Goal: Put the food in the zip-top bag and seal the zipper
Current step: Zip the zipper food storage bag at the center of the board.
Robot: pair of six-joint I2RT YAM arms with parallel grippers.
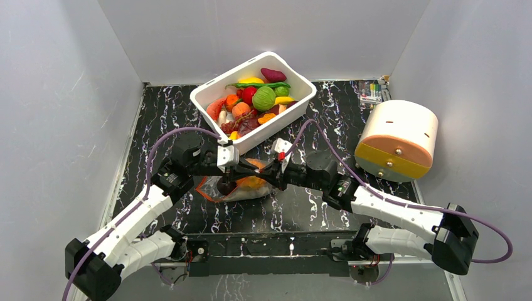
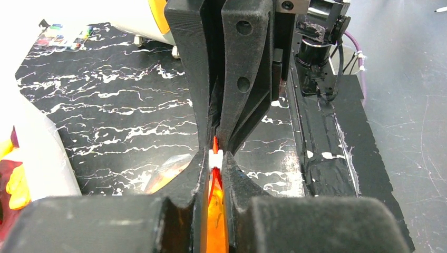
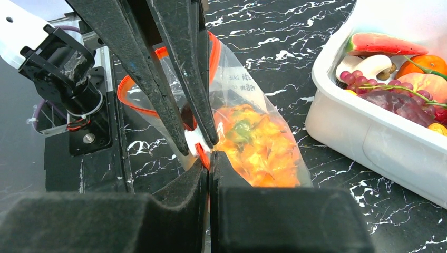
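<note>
Left gripper (image 1: 233, 172) and right gripper (image 1: 271, 173) pinch the zipper (image 1: 250, 164) nose to nose, no gap between. White tub (image 1: 207, 95) blocks just beyond jaws. Round box (image 1: 396, 139) well right. Table (image 1: 157, 110) open left of jaws.

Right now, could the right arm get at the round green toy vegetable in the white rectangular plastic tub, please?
Probably not yet: nothing blocks the way to the round green toy, uppermost in the white tub, but the right gripper is shut on the red-orange zipper strip.
</note>
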